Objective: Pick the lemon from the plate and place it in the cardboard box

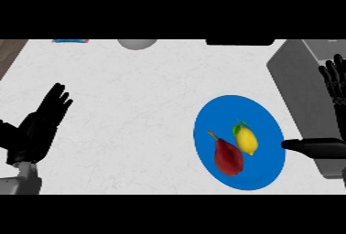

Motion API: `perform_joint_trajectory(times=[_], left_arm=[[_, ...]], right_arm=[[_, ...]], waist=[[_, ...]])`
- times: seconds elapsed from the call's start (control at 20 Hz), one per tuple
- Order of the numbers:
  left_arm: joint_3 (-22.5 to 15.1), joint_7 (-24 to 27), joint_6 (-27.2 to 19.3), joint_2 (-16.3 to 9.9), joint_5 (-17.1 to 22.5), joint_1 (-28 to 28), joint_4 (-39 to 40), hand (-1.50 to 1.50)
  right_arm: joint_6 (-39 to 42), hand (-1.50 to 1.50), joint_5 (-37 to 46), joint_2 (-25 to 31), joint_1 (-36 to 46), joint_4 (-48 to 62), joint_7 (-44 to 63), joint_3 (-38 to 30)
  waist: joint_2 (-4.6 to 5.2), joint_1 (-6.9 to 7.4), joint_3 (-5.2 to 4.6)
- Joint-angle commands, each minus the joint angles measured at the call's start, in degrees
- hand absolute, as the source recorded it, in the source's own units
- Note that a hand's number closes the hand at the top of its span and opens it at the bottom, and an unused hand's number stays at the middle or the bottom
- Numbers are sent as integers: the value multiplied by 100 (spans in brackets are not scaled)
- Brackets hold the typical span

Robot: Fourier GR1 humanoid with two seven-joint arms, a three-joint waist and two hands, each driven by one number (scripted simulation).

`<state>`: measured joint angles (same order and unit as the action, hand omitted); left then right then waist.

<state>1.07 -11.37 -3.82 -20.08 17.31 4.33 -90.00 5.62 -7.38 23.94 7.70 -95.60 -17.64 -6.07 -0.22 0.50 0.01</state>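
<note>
Lemon (246, 140) on the blue plate (213, 116), touching the red pear (228, 157).
Right hand (334, 87) is open, holding nothing; left hand (42, 119) rests open. A grasp could catch the pear too.

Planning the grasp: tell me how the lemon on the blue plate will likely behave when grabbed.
The lemon looks oval and smooth, so it may roll or slip. It touches the red pear, which fingers could nudge. The flat blue plate seems unlikely to stop it.

Glossy lemon (246, 140) on matt blue plate (260, 176); white marbled stone counter (135, 105).
</note>
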Motion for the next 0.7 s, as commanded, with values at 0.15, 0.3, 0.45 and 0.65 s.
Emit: perform_joint_trajectory(times=[0.15, 0.3, 0.45, 0.65], left_arm=[[207, -126, 56, -19, 189, -351, -266, 0], [195, -104, 85, -50, 154, -275, -229, 0], [321, -187, 309, -155, 403, -311, -310, 0], [307, -224, 324, -186, 336, -231, -284, 0]], right_arm=[[762, -150, 536, 1064, -582, -1342, 265, 143], [821, -150, 1636, 1775, -526, -1375, 838, 449], [1003, -150, 2211, 2166, -344, -1640, 1713, 739], [1460, -150, 2652, 2291, 184, -1978, 3121, 1401]], waist=[[-21, -118, -13], [-6, -90, -32], [3, 18, -32], [30, 103, -28]])
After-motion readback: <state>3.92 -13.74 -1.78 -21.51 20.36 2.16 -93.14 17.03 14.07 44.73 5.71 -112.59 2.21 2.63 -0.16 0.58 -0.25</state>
